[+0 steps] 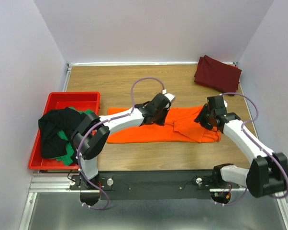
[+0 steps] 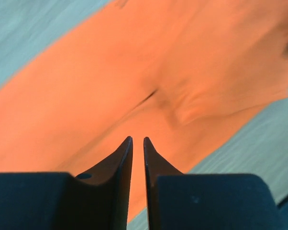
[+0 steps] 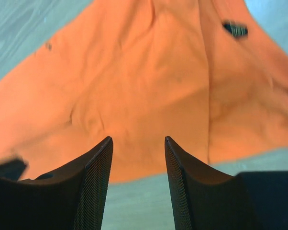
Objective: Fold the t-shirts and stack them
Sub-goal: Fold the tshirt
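The bright orange t-shirt (image 1: 149, 132) lies folded into a long band across the middle of the table, with one end doubled over at the right. My left gripper (image 1: 158, 112) hovers over its middle. In the left wrist view the jaws (image 2: 138, 139) stand a narrow gap apart with nothing between them, above orange cloth (image 2: 134, 62). My right gripper (image 1: 206, 117) hangs over the shirt's right end. Its fingers (image 3: 138, 139) are well apart and empty, over the cloth (image 3: 144, 72) near its edge. A dark label (image 3: 235, 29) shows on the shirt.
A folded dark maroon t-shirt (image 1: 217, 73) lies at the table's far right corner. A red bin (image 1: 53, 98) at the left holds a crumpled black t-shirt (image 1: 53, 129) and a green one (image 1: 65, 153). White walls enclose the wooden table (image 1: 115, 81).
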Available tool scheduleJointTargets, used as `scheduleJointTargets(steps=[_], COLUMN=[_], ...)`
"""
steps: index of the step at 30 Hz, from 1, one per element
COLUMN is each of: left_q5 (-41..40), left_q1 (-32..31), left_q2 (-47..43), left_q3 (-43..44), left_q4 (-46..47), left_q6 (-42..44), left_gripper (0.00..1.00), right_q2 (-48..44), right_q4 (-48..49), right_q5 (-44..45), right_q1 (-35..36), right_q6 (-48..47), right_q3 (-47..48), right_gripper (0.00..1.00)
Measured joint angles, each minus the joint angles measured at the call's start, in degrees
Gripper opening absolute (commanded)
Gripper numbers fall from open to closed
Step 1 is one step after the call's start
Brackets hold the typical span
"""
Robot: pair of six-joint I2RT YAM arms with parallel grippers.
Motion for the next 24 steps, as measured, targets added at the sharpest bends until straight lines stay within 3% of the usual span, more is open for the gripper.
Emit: scheduleJointTargets(steps=[6, 13, 24], left_q5=[-5.53, -7.67, -5.92], left_q1=[1.29, 1.05, -3.13], left_q2=[-1.79, -3.48, -4.59], left_q3=[-12.74, -16.74, -18.62], left_q4=[-1.66, 2.51, 5.16], left_q6=[-5.68, -9.44, -10.64], left_gripper=[0.18, 0.18, 0.18], right_q2=[12.48, 24.28, 44.85], right_q4=[6.84, 12.83, 16.52], right_q5=[3.26, 4.39, 4.09], right_q1=[0.0, 0.0, 2.64], right_q6=[-0.04, -0.2, -3.43], right_q3=[2.86, 5.18, 28.15], right_gripper=[0.54, 0.52, 0.52])
